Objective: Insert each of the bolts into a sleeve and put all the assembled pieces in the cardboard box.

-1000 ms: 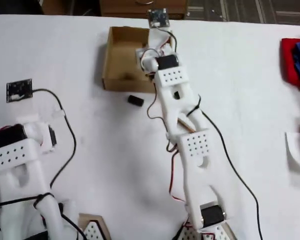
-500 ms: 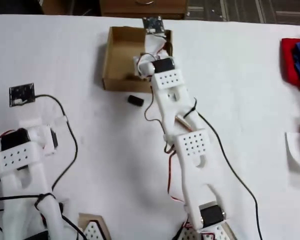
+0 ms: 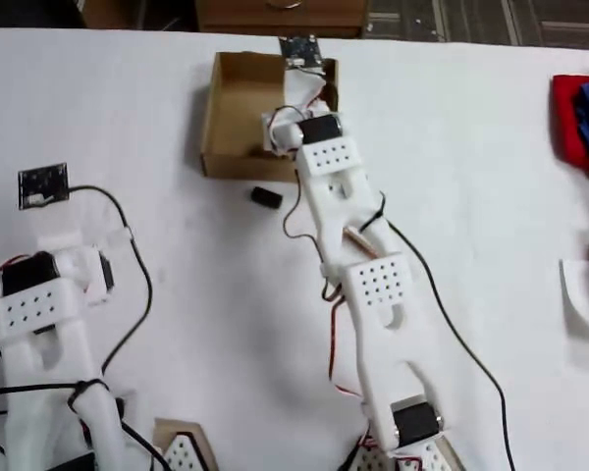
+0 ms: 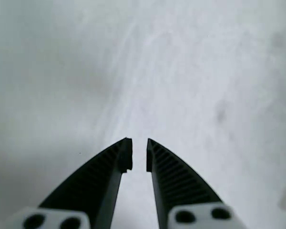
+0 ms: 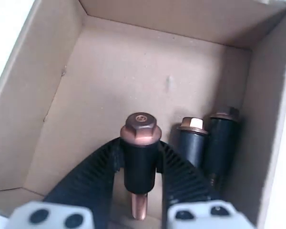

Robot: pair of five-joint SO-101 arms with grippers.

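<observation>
My right gripper point(image 5: 140, 149) is shut on a black sleeve with a copper bolt point(image 5: 141, 128) through it, held upright over the inside of the cardboard box point(image 5: 109, 71). Two more assembled pieces point(image 5: 190, 139) point(image 5: 221, 137) rest against a box wall beside it. From above, the right arm point(image 3: 332, 157) stretches over the near right part of the box point(image 3: 234, 74). A lone black sleeve point(image 3: 266, 196) lies on the table just in front of the box. My left gripper point(image 4: 139, 155) hangs over bare white table, fingers closed to a thin slit, holding nothing.
The left arm point(image 3: 34, 304) stands at the near left with its cables trailing over the table. A red cloth point(image 3: 579, 113) and a white curved object point(image 3: 584, 299) sit at the right edge. Wooden furniture lines the table's far side.
The right arm's wrist swung slightly left, farther over the box, then held still. The left arm shifted a little at the near left.
</observation>
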